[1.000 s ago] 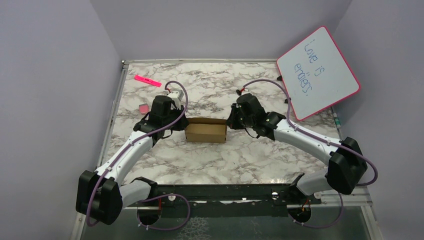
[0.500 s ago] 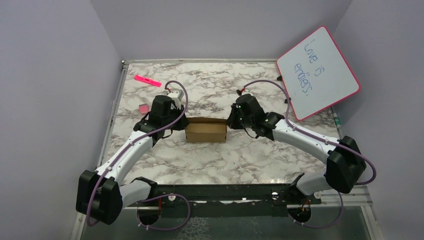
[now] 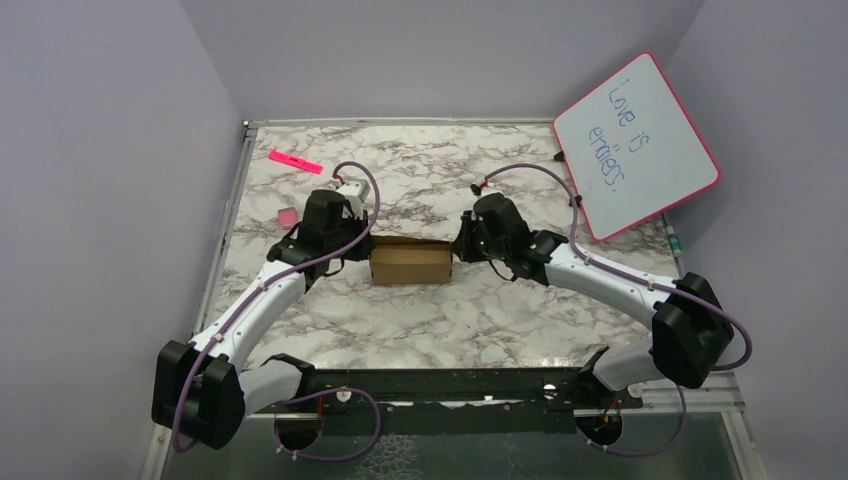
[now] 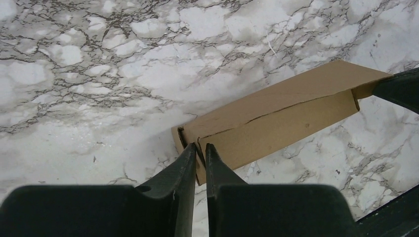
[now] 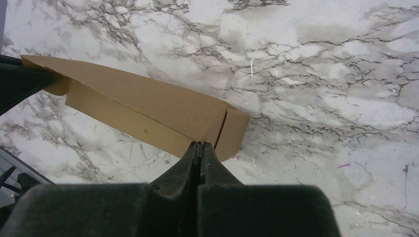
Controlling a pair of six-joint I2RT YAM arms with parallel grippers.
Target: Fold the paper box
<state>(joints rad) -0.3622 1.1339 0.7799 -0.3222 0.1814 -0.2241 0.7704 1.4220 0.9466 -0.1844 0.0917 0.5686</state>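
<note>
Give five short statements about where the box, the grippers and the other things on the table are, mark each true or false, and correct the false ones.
1. The paper box lies between the two grippers. True.
2. The right gripper stands wide open. False: its fingers are pressed together at the box's end.
3. The whiteboard lies flat beside the box. False: it stands tilted at the far right, apart from the box.
4. A bright pink stick lies at the far left of the table. True.
5. The left gripper meets the box's left end. True.
</note>
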